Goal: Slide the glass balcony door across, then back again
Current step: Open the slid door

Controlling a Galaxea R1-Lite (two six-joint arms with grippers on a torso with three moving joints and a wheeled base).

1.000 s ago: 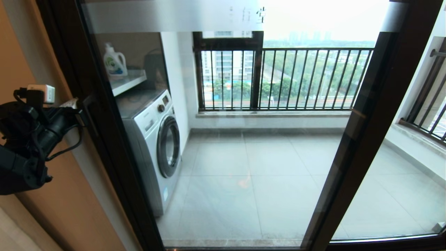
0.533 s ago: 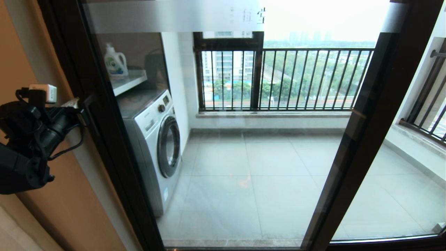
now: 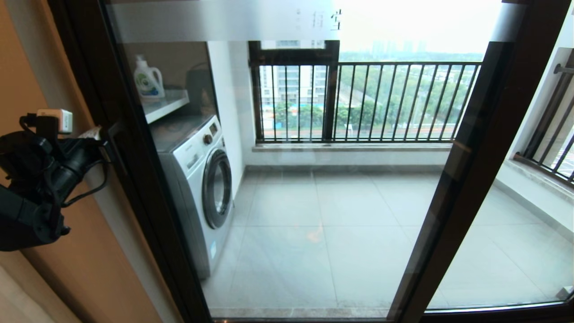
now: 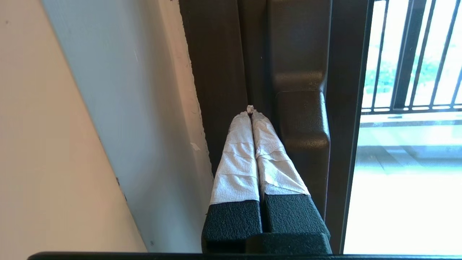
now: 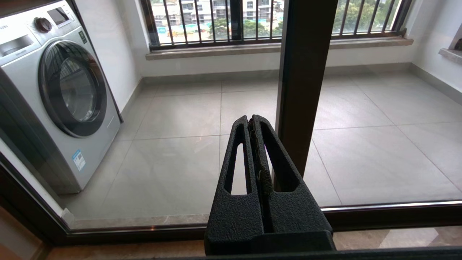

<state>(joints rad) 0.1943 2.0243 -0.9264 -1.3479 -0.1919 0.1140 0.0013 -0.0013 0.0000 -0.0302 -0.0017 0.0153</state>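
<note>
Balcony tiles [image 3: 341, 233] show through dark-framed clear glass balcony door [image 3: 287, 134].

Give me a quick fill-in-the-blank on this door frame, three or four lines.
1. The left tool has its fingers ____.
2. Its tips sit beside the door's black ____.
3. Behind the glass on the left stands a washing ____.
4. On the shelf above it sits a white ____.

Missing words: shut; handle; machine; bottle
</note>
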